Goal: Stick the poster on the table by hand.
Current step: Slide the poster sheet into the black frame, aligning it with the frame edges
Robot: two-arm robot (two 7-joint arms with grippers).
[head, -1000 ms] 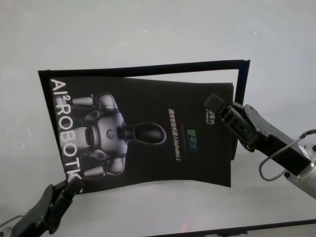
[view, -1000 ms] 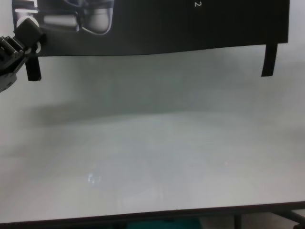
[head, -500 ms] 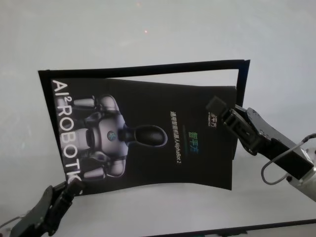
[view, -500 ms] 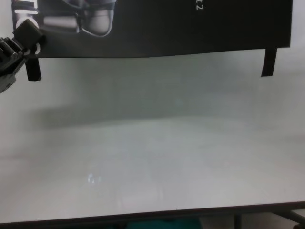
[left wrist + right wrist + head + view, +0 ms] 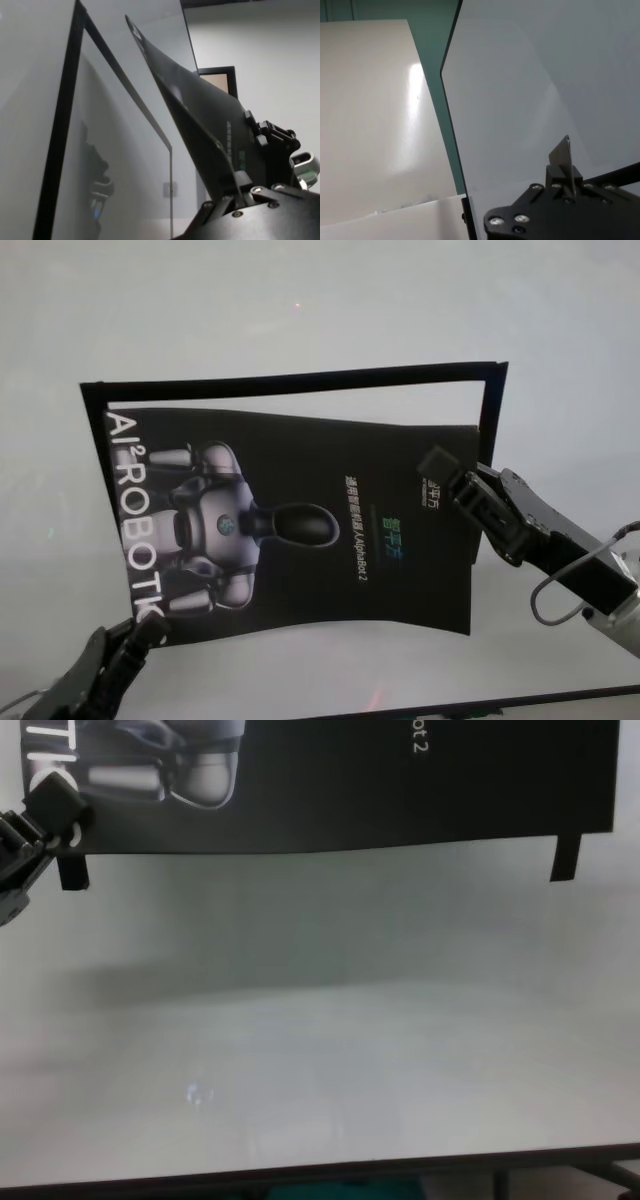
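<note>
Head view: poster (image 5: 290, 530) held above the white counter (image 5: 300, 300), filling the middle of the frame, printed side up, with the white letters along its left edge.
Poster edges: a thin black strip (image 5: 290, 383) runs across the frame above its top edge and turns down at the right toward the right gripper.
Left gripper (image 5: 148, 622): lower left of the frame, clamped on the poster's lower left corner.
Right gripper (image 5: 455, 480): right of centre, clamped on the poster's upper right corner.
Chest view: poster's lower edge (image 5: 330, 780) crosses the top of the frame, a short black tab (image 5: 565, 858) hanging at the right and another (image 5: 72, 872) at the left, beside the left gripper (image 5: 55, 805); its shadow lies on the counter (image 5: 330, 1060) below.
Change from a second ago: poster sits lower in the head view, its top edge farther below the strip; right gripper has dropped with it; left gripper has slid down toward the bottom edge.
</note>
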